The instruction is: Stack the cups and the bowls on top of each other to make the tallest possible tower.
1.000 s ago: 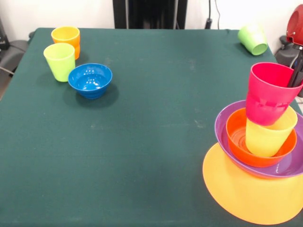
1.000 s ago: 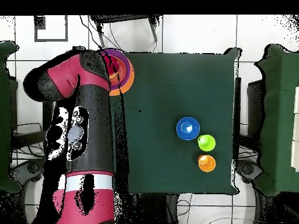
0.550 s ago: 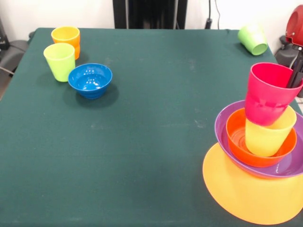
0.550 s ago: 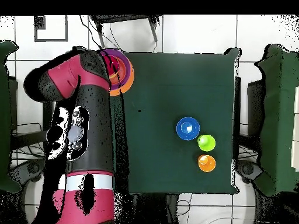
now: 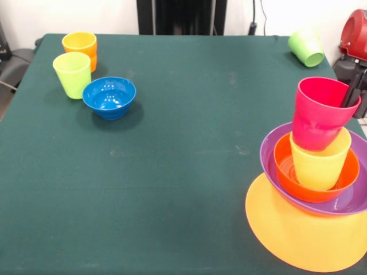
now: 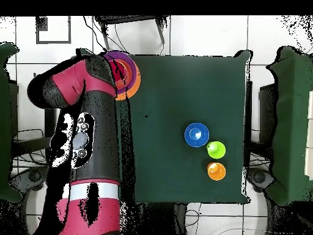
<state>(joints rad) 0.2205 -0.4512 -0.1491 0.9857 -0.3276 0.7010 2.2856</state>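
End effector (image 5: 351,91): a dark finger (image 5: 350,93) reaches into the mouth of the red cup (image 5: 321,114) at the cup's far rim, and a second finger shows just outside the rim, but whether the end effector is spread or pinching the cup wall cannot be told. Robot arm (image 6: 85,122): in the overhead view the red and black arm lies along the worktop's edge and hides part of the tower beneath its end. Worktop (image 5: 183,166): covered in dark green cloth. Tower (image 5: 315,189): stands at the right edge of the front view; the orange-yellow plate (image 5: 298,235) is lowest and widest, the purple bowl (image 5: 275,149) sits on it, the red-orange bowl (image 5: 287,166) is nested in the purple one, the translucent yellow cup (image 5: 318,169) stands upright in the red-orange bowl, and the red cup is nested in the yellow cup's mouth, tilted slightly. Blue bowl (image 5: 109,96): rests upright on the worktop well apart from the tower, toward the far left in the front view. Lime green cup (image 5: 73,74): stands upright just beside the blue bowl. Orange cup (image 5: 80,47): stands upright just behind the lime green cup, near the far left corner. Green cup (image 5: 306,48): lies on its side near the far right corner, mouth turned toward the camera and to the right, apart from the tower.
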